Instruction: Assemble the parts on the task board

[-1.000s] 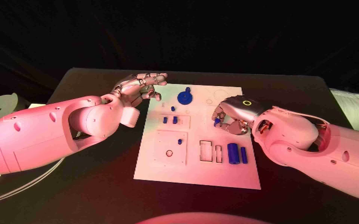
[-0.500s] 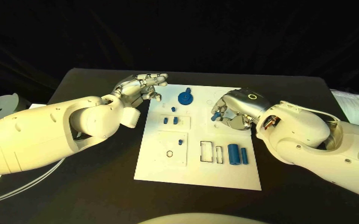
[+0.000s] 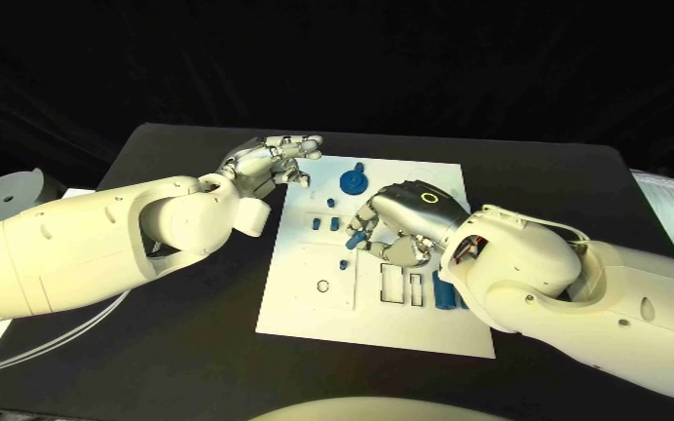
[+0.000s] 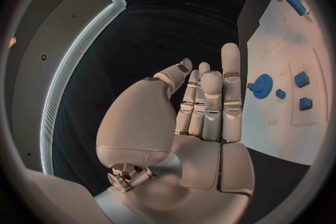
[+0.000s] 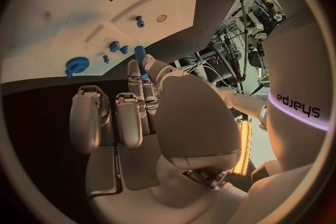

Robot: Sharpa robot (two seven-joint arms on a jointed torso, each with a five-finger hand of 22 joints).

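The white task board (image 3: 317,304) lies in the middle of the black table. My right hand (image 3: 399,214) hovers over its middle and pinches a long blue part (image 3: 355,239) between thumb and a finger; the part (image 5: 139,55) shows at the fingertips in the right wrist view. A blue gear (image 3: 352,183) sits near the far edge, with small blue blocks (image 3: 329,224) and a blue peg (image 3: 342,266) closer. A blue cylinder (image 3: 442,294) is half hidden under my right arm. My left hand (image 3: 274,159) hangs by the board's far left corner, fingers straight and holding nothing (image 4: 206,106).
Empty rectangular slots (image 3: 388,283) and a round hole (image 3: 323,286) lie in the board's near half. Bare black table (image 3: 183,343) surrounds the board. In the left wrist view the gear (image 4: 262,85) and blocks (image 4: 302,78) lie beyond my fingers.
My right hand has carried the blue part leftward, from the board's right side to above the small blocks and peg. The left hand has stayed in place.
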